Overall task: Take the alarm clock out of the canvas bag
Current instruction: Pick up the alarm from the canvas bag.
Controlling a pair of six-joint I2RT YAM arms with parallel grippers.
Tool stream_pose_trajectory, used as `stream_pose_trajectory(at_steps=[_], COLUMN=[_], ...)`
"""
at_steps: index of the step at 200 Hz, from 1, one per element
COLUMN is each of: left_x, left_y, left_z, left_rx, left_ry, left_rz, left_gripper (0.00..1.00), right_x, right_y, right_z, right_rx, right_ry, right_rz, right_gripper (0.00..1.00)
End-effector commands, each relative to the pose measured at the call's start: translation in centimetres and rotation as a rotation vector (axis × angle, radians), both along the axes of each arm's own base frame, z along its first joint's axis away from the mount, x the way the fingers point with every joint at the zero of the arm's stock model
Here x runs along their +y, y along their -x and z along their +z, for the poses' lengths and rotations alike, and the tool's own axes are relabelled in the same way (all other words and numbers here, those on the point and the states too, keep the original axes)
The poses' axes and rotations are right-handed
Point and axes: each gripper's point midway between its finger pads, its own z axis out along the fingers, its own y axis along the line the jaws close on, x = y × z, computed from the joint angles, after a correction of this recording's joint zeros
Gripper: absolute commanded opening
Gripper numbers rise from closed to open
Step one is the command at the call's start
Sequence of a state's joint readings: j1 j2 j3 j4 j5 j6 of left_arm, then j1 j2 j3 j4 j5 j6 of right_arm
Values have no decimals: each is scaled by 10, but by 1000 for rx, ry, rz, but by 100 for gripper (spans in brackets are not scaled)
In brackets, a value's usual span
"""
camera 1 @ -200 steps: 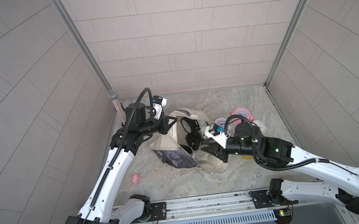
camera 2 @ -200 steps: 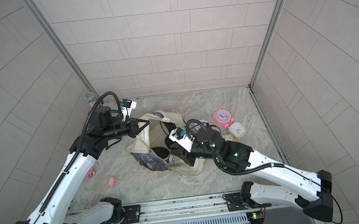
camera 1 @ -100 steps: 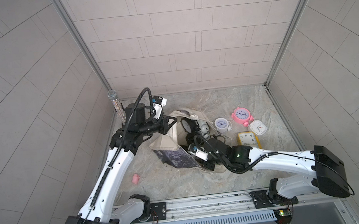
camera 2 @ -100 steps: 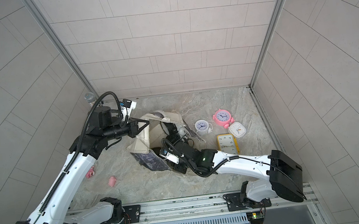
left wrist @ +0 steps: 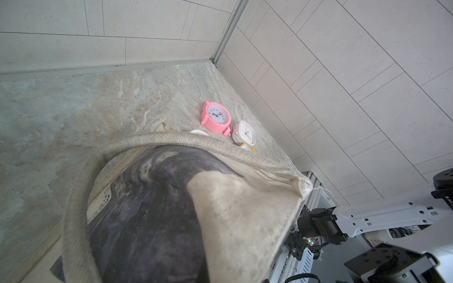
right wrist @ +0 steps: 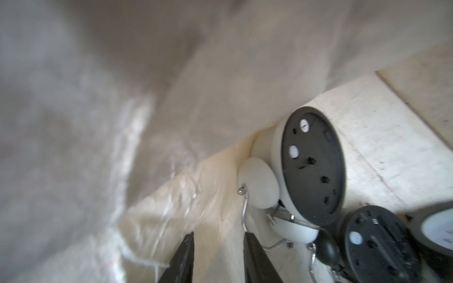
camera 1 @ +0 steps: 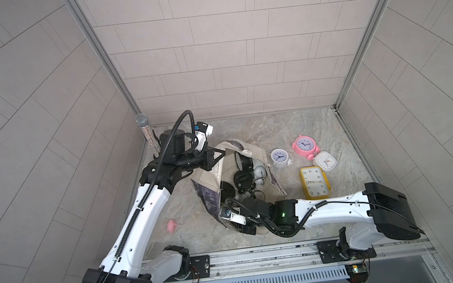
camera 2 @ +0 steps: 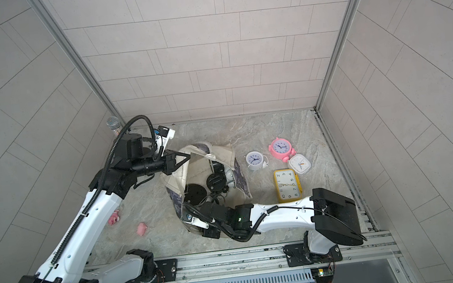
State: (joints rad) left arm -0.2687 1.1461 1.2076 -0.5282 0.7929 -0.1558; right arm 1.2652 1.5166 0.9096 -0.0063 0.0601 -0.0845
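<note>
The cream canvas bag (camera 1: 255, 152) lies in the middle of the floor in both top views, its mouth held up. My left gripper (camera 1: 219, 155) is shut on the bag's rim by a rope handle (left wrist: 196, 142); canvas hides its jaws in the left wrist view. My right arm lies low at the bag's near end. Inside the bag my right gripper (right wrist: 219, 236) stands open with nothing between its fingers. Just beyond it lies a white twin-bell alarm clock (right wrist: 311, 166) with its black back toward me, beside a black alarm clock (right wrist: 377, 245). These clocks (camera 1: 259, 171) also show in a top view.
Right of the bag on the floor lie a white round clock (camera 1: 279, 157), a pink clock (camera 1: 303, 144), a white square clock (camera 1: 325, 161) and a yellow rectangular clock (camera 1: 314, 181). A glitter microphone (camera 1: 148, 136) leans in the far left corner. A small pink toy (camera 1: 172, 225) lies near left.
My right arm has dropped low and swung to the bag's near end, its gripper now inside the bag with jaws slightly wider. The left arm has held still on the rim.
</note>
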Motion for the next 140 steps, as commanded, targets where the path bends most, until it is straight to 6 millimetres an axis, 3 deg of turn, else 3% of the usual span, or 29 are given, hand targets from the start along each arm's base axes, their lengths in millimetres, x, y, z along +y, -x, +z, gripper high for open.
stream_pose_trajectory(at_steps=[1, 56, 140], left_x=[-3, -3, -4], left_y=[2, 3, 3], left_z=[31, 33, 34], left_rx=[-122, -128, -124], left_ry=[41, 49, 54], left_rz=[-34, -39, -40], left_gripper=[0, 0, 0], right_x=[-11, -38, -57], right_y=[-32, -86, -113], right_z=[20, 13, -28], right_rx=[-162, -321, -393], right_ry=[48, 224, 445], right_rz=[-119, -244, -281], right_gripper=[36, 38, 46])
